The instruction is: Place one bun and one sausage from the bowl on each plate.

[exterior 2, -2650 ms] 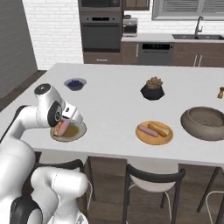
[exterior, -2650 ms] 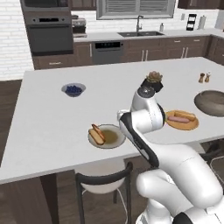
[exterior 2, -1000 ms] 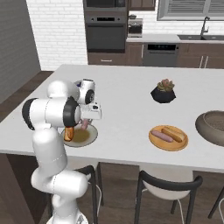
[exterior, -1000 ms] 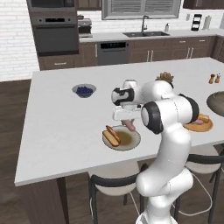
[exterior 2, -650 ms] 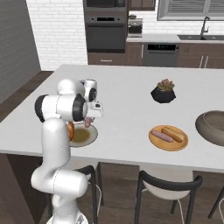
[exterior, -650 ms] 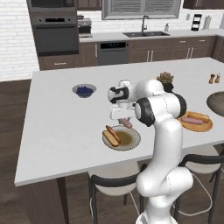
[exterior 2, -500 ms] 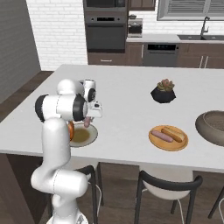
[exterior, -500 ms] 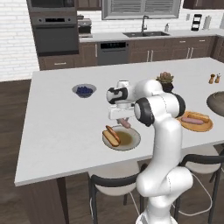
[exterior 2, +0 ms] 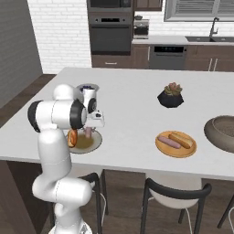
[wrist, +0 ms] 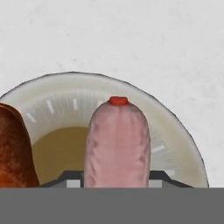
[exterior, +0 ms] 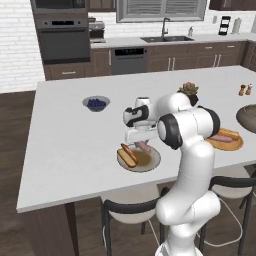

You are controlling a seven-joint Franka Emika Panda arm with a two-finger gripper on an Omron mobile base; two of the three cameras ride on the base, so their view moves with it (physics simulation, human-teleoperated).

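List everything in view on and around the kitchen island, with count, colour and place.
grey-rimmed olive-brown round plate: 1, island's near edge, under the gripper
golden-tan bun: 2, one per plate
slim pink sausage: 2, one held over the grey-rimmed plate, one on the orange plate
plain orange-tan round plate: 1, right of the first
wide grey-brown stone bowl: 1, island's right end
small grey bowl of blueberries: 1, far left
black faceted plant pot: 1, centre
shakers: 2, far right
stools: 3, dark, below
gripper: 1, white, jaws shut on the sausage
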